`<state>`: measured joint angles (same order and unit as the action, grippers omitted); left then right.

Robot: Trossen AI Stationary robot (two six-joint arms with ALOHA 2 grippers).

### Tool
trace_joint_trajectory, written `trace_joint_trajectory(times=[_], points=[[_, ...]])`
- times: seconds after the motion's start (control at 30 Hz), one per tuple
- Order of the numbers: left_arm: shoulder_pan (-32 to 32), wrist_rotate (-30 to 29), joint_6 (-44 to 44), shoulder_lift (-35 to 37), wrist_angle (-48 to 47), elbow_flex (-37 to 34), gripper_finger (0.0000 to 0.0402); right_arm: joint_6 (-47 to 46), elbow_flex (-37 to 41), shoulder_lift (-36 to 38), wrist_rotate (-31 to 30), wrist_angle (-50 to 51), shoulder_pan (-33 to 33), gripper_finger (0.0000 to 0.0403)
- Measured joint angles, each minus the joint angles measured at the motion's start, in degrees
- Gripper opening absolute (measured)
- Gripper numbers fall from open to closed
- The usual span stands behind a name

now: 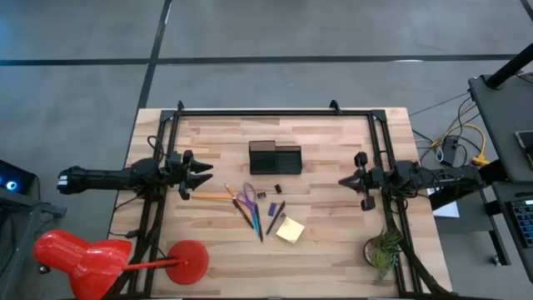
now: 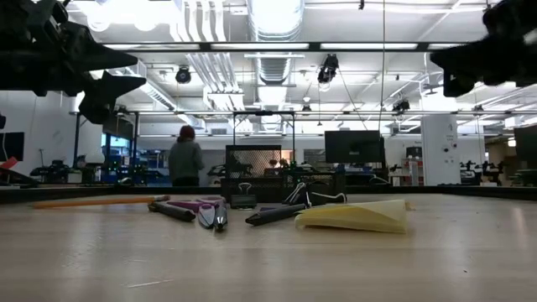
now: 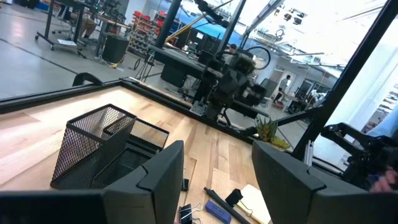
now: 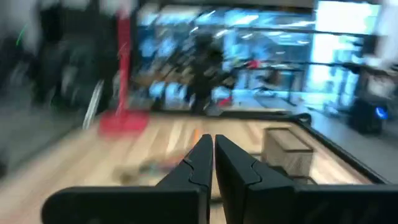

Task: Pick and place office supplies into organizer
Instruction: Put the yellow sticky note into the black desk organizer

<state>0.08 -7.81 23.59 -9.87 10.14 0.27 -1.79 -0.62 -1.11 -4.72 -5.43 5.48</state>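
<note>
The black mesh organizer (image 1: 275, 157) stands on its base at the table's middle, toward the far side; it also shows in the left wrist view (image 3: 106, 149) and the right wrist view (image 4: 287, 149). The supplies lie flat on the table, nearer than it: orange pencil (image 1: 210, 197), purple-handled scissors (image 1: 246, 197), pens (image 1: 254, 218), yellow sticky-note pad (image 1: 290, 229), small dark clips (image 1: 261, 195). The low view shows the pencil (image 2: 92, 201), scissors (image 2: 197, 204), a pen (image 2: 273, 215) and the pad (image 2: 357, 216). My left gripper (image 1: 200, 175) hovers open, left of the pile. My right gripper (image 1: 343, 181) hovers shut, right of it.
A black frame rail (image 1: 275, 111) runs along the table's far edge, and both arm mounts stand at the sides. A red object (image 1: 83, 254) lies at the near left corner and a small plant (image 1: 383, 250) near right. A person (image 2: 185, 159) stands in the room beyond.
</note>
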Motion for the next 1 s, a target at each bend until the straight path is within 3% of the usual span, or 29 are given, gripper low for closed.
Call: trace_joint_trajectory(times=[0.1, 0.2, 0.33, 0.43, 0.63, 0.7, 0.83, 1.0], points=[[0.0, 0.0, -0.02, -0.02, 0.01, 0.0, 0.0176, -16.27, 0.02, -0.21, -0.65, -3.32, 0.04, 0.0008], [0.0, 0.0, 0.0, -0.15, -0.08, 0.0, 0.0176, -24.31, 0.02, -0.17, -3.21, -7.88, -0.26, 0.0008], [0.0, 0.0, 0.0, -0.2, -0.02, 0.0, 0.0176, -53.12, -0.35, -2.08, -3.29, -4.09, -0.22, 0.0009], [0.0, -0.01, 0.01, -0.12, 0.14, 0.0, 0.0176, -54.29, 0.06, -7.01, 2.12, 2.73, 0.39, 0.0008], [0.0, 0.03, -0.01, -0.35, 0.02, 0.0, 0.0176, -70.05, -1.96, -18.24, -2.92, -5.8, 3.44, 0.0008], [0.0, 0.01, 0.01, -0.26, -0.05, 0.0, 0.0176, -79.46, -4.37, -22.97, -3.91, -6.05, 5.35, 0.0008], [0.0, 0.04, -0.02, -0.46, -0.07, 0.0, 0.0176, -89.59, -14.17, -37.0, -8.01, -5.05, 9.05, 0.0008], [0.0, 0.03, -0.01, -0.76, -0.02, 0.0, 0.0176, -86.62, -30.43, -56.15, -6.85, -1.67, 10.13, 0.0008]])
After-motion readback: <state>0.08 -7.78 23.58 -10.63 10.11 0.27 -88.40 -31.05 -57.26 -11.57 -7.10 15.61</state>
